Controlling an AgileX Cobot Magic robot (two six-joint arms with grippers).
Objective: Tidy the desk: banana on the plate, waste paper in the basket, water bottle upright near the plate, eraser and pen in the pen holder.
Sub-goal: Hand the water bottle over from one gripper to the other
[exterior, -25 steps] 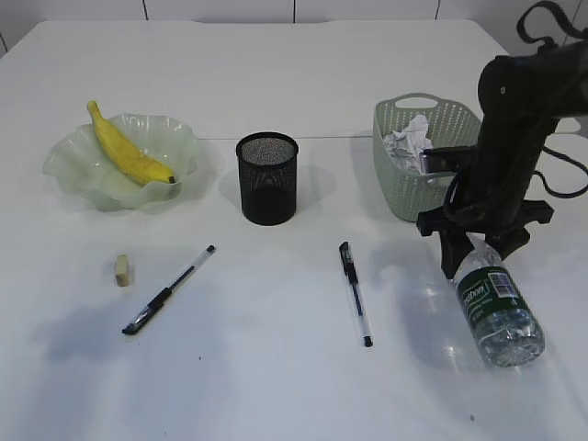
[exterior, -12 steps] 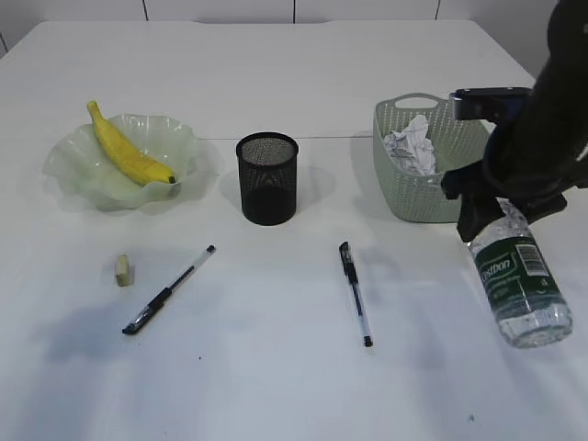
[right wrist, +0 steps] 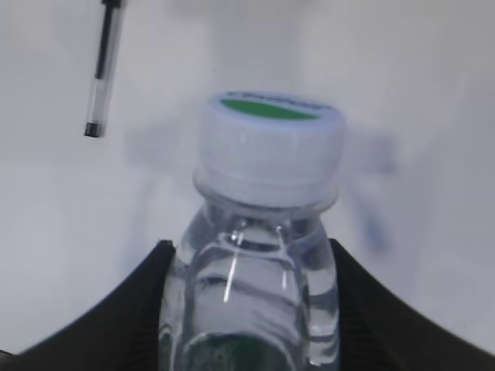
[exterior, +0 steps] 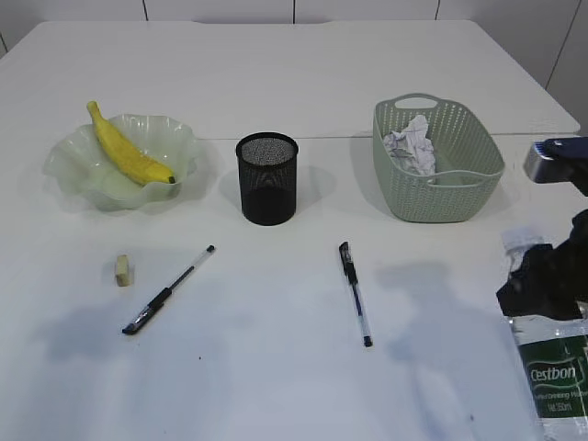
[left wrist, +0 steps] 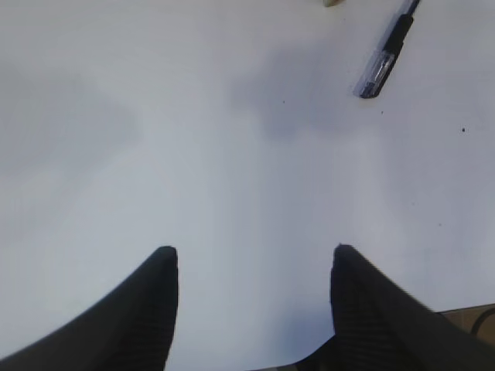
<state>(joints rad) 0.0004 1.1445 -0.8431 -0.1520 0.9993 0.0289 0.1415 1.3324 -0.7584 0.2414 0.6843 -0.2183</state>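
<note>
Water bottle (right wrist: 259, 255) clamped between right gripper (right wrist: 247, 267) jaws, held at right edge above counter (exterior: 276, 367), in front of the basket (exterior: 439, 193). Left gripper (left wrist: 251, 267) jaws apart, empty, over bare counter near a pen (left wrist: 384, 58).

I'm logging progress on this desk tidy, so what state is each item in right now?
banana: lying on the plate.
waste paper: in the basket.
water bottle: gripped by the right gripper, off the table.
pen holder: upright.
eraser: on the table.
two pens: flat on the table.
left gripper: open, empty.
</note>
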